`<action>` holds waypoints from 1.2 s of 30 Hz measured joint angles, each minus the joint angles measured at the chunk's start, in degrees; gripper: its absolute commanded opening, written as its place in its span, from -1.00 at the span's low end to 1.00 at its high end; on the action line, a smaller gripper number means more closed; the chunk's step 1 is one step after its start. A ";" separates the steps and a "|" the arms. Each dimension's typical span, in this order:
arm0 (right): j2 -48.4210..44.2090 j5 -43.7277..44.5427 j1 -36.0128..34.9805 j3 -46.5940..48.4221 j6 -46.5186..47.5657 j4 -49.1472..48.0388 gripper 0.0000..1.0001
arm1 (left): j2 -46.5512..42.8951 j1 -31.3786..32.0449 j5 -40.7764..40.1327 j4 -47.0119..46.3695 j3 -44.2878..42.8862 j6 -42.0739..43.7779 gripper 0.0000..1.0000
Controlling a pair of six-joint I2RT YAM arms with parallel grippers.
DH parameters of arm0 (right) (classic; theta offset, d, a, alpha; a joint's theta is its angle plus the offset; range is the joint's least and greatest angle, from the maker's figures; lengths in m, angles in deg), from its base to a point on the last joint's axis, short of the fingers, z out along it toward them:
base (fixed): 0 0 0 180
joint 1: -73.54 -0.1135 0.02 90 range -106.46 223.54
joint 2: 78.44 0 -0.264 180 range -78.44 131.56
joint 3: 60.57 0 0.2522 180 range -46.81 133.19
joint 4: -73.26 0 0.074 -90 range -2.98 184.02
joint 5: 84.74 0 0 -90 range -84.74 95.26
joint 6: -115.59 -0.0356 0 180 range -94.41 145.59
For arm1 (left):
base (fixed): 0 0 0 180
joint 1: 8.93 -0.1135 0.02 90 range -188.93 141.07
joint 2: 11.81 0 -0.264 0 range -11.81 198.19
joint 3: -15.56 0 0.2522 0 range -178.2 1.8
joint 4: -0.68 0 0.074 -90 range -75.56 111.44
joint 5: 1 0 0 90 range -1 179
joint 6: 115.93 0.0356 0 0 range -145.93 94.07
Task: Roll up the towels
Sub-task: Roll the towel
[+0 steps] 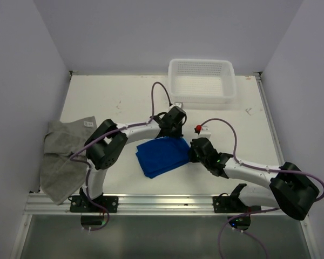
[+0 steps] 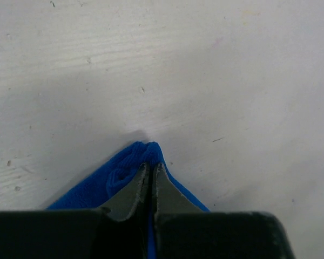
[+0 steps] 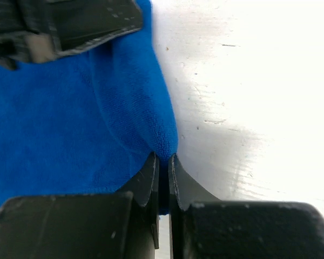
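Observation:
The blue towel [image 1: 162,155] lies folded in the middle of the table, between the two arms. My left gripper [image 1: 174,136] is shut on its far right corner; the left wrist view shows the blue towel [image 2: 119,175] pinched between the jaws of the left gripper [image 2: 150,168]. My right gripper [image 1: 193,152] is shut on the towel's right edge; the right wrist view shows the blue towel [image 3: 81,124] caught in the right gripper [image 3: 163,159]. The grey towel [image 1: 65,156] with a small white tag [image 1: 88,123] lies crumpled at the table's left edge, partly hanging off.
A white perforated basket [image 1: 201,80] stands at the back of the table, right of centre. White walls close in on both sides. A metal rail [image 1: 162,202] runs along the near edge by the arm bases.

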 measured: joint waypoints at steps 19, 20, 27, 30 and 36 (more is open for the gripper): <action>1.95 17.11 -9.25 7.78 9.27 12.28 -1.00 | -5.79 -3.63 13.16 -32.39 16.57 -4.90 -1.00; 2.78 18.43 -9.86 8.50 9.55 12.98 -1.00 | -5.84 -3.76 13.60 -33.75 17.00 -4.90 -1.00; 8.63 25.70 -13.79 12.85 11.08 16.83 -1.00 | -6.03 -5.38 17.88 -40.17 19.93 -4.66 -1.00; 11.17 28.13 -15.10 14.14 11.52 17.77 -1.00 | -6.03 -5.77 19.06 -41.11 20.24 -4.26 -1.00; 14.38 31.69 -17.07 16.70 12.52 19.96 -1.00 | -5.99 -6.14 20.57 -42.07 20.26 -3.39 -1.00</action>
